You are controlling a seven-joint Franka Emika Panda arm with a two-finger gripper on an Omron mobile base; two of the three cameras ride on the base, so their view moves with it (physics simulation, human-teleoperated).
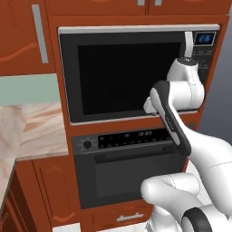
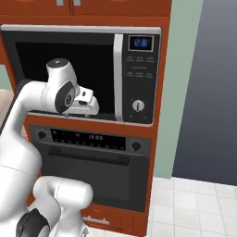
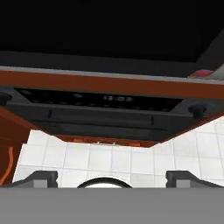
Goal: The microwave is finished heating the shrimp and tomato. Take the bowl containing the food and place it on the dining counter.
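Gripper point(image 3: 111, 177) spread, before microwave point(image 1: 118, 72) closed door's lower edge.

**Count**

1 microwave point(image 1: 136, 72) w/ 1 door handle point(image 2: 119, 76) & 1 dial point(image 2: 138, 105). 1 oven point(image 2: 90, 162) below, 2 knobs point(image 2: 135, 146). 1 drawer point(image 1: 122, 216) under it. 1 robot arm point(image 1: 181, 136), 1 counter point(image 1: 27, 131).

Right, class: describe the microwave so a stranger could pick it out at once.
Find the tall red-brown cabinet column holding two black appliances. The microwave is the upper one, above the oven. Unlike the oven, it has a vertical silver handle and a blue display.
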